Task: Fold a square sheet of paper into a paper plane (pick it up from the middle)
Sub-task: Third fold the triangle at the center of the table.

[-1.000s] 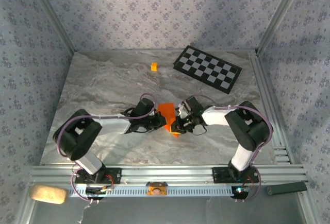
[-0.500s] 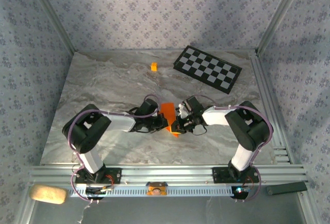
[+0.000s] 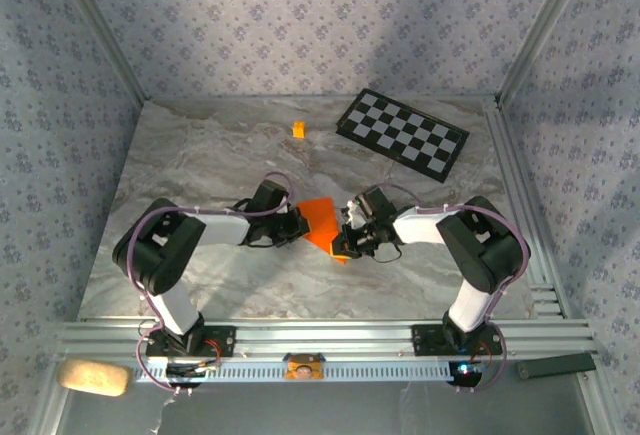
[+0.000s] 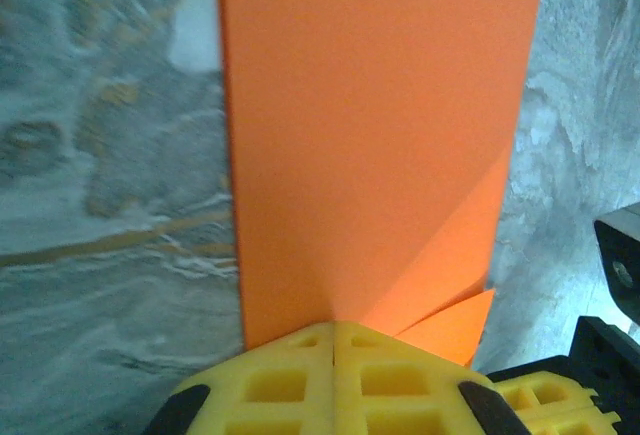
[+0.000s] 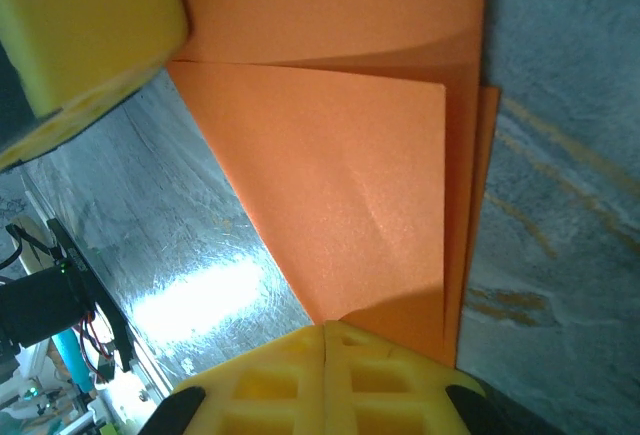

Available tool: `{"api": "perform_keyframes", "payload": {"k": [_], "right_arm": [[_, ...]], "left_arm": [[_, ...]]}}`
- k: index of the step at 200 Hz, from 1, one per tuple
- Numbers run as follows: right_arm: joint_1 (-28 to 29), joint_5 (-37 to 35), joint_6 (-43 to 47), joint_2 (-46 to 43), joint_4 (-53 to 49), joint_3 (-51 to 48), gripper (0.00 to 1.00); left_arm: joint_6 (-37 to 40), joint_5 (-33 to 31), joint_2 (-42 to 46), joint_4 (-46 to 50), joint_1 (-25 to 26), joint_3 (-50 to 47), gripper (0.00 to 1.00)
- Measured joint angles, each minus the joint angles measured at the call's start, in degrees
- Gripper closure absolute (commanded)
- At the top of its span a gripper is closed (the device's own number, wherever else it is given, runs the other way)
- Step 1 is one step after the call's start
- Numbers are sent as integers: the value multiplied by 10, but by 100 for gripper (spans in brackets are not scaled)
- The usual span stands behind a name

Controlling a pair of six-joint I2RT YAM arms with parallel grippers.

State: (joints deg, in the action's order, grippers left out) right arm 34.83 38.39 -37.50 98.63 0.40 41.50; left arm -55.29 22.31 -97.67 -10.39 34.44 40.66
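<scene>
Square sheet of paper (image 3: pixel 318 219), bright orange and already creased into layered flaps, lies at the middle of the marble table (image 3: pixel 190 155). It is held between the two arms, well apart from the checkered board (image 3: pixel 402 133) at the far right and the tiny orange cube (image 3: pixel 298 129) near the back. Whether it rests on the surface or hangs just above it I cannot tell. The left gripper (image 3: pixel 297 225) is clamped tight on the sheet's left side; in its wrist view the yellow pads (image 4: pixel 280 380) meet, and the paper stands out of their seam as a tall panel with a diagonal fold at lower right. The right gripper (image 3: pixel 346 240) is likewise closed hard on the opposite side, where a triangular flap overlies further layers. This looks like mid-folding, one flap being drawn open or over while the other side is anchored. The next move probably calls for one grip holding steady while the other carries its edge across and presses the crease.
</scene>
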Motion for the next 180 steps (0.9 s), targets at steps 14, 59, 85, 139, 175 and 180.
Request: {"api": "perform_keyframes", "payload": {"k": [14, 59, 85, 139, 175, 180], "right_arm": [[0, 0, 0, 0, 0, 0, 100], [0, 0, 0, 0, 0, 0, 100], [-1, 0, 0, 0, 0, 0, 100], [-1, 0, 0, 0, 0, 0, 100], [-1, 0, 0, 0, 0, 0, 100], [-1, 1, 0, 0, 0, 0, 100]], "left_arm": [[5, -10, 5, 5, -4, -1, 93], [13, -33, 42, 23, -13, -7, 88], [17, -39, 89, 28, -10, -7, 86], [21, -19, 84, 11, 25, -7, 89], [21, -22, 24, 2, 35, -7, 92], [21, -22, 17, 1, 35, -7, 93]]}}
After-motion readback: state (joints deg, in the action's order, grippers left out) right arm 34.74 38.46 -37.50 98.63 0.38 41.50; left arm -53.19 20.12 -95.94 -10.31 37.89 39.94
